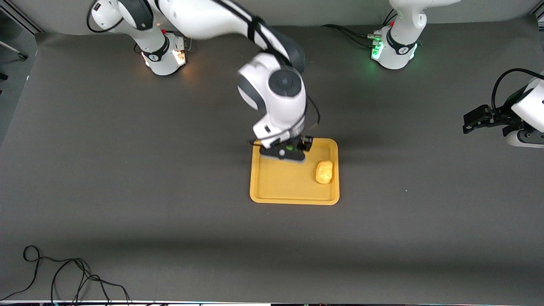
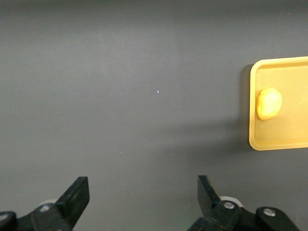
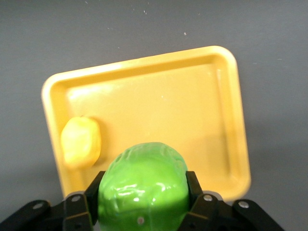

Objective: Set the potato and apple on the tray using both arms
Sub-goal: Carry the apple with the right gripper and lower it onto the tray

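Jaws: right gripper (image 3: 142,211) clamping faceted bright-green apple (image 3: 142,186), hanging over flat yellow-orange tray (image 1: 276,196), bare tray floor directly below | lumpy yellow-tan potato (image 1: 324,171) lying on tray twd left arm's end | left gripper (image 2: 143,202) spread wide, holding nothing, waiting off-tray.

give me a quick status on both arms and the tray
Right gripper shut on apple, over tray. Left gripper open, waiting over bare table at its own end. Potato already on tray. Nothing in the way.
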You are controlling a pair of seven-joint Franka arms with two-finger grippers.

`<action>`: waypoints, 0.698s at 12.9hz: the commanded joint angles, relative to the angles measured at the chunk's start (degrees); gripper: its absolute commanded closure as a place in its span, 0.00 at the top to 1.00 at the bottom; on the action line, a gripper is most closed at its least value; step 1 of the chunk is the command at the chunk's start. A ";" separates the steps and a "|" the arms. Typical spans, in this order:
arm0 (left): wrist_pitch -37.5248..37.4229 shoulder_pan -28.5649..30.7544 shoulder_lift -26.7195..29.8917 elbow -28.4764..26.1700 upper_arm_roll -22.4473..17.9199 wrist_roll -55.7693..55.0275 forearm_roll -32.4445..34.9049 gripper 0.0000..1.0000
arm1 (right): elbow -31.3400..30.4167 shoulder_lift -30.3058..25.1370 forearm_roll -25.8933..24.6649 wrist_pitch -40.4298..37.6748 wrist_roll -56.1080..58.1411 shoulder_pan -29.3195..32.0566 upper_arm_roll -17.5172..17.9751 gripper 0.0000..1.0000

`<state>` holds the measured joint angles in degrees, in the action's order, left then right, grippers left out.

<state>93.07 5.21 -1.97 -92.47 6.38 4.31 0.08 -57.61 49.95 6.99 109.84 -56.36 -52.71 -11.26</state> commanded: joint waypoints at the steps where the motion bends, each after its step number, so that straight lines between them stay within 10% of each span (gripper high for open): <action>1: 0.27 0.59 0.30 -0.34 0.12 0.88 0.10 1.00 | 1.72 6.37 0.57 6.49 -0.86 0.33 0.28 0.40; 7: 0.54 0.59 0.21 -0.52 0.21 0.88 0.10 1.00 | -4.18 9.46 0.13 16.10 -0.42 0.51 0.28 0.40; 8: 0.54 0.59 0.21 -0.52 0.21 0.88 0.01 1.00 | -4.18 9.81 0.22 16.10 -0.51 0.51 0.28 0.47; 9: 0.54 0.68 0.21 -0.52 0.21 0.88 0.10 1.00 | -4.18 9.81 0.40 16.10 -1.03 0.94 0.28 0.92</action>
<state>93.13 5.39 -2.19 -92.53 6.32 4.32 0.08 -61.01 60.31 6.99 124.95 -56.36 -52.23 -11.23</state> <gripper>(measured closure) 0.000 0.304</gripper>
